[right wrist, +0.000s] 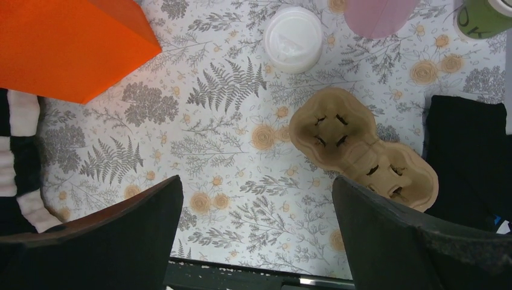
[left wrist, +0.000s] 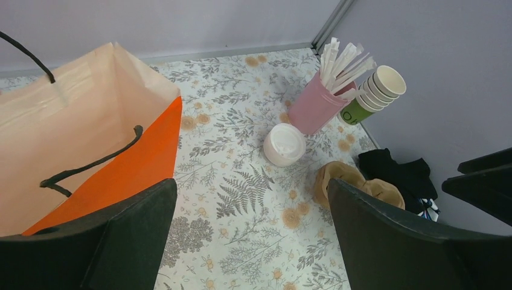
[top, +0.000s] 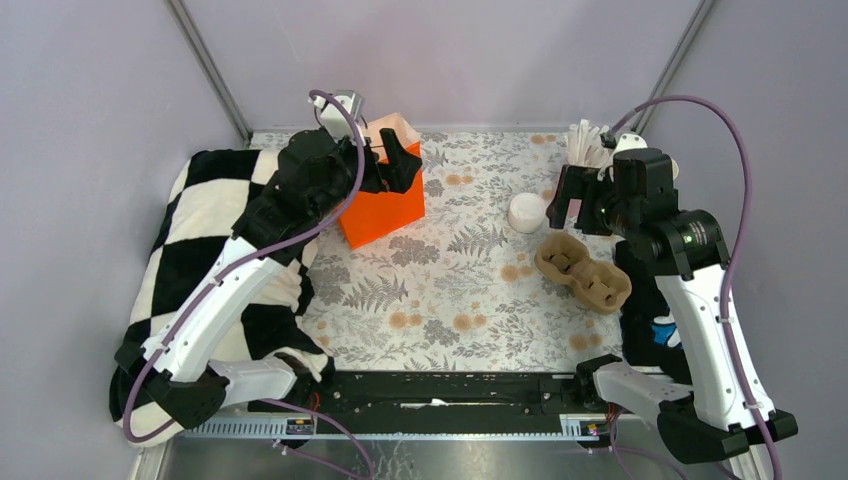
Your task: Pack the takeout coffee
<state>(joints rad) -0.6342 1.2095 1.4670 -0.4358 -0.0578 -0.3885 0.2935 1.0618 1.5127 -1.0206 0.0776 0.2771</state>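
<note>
Coffee update: a stack of loose white lids sits out on the floral tablecloth [top: 450, 290]. It sits between the orange bag [top: 385, 205] and the brown cup carrier [top: 583, 270], near the carrier but not touching it. Both carrier holes are empty. Just behind the lids is a pink holder [left wrist: 314, 106] full of wrapped sticks, with a stack of lidless green cups [left wrist: 374, 90] standing upright next to it.

Left gripper [top: 395, 165] hangs over the open mouth of the bag, jaws spread wide with nothing in them. Right gripper [top: 575, 210] is up in the air just right of the lids, also wide open and holding nothing; its wrist view looks straight down on the lids and carrier. A checkered cloth [top: 200, 230] lies on the left, and something black [right wrist: 471, 151] sits beside the carrier
</note>
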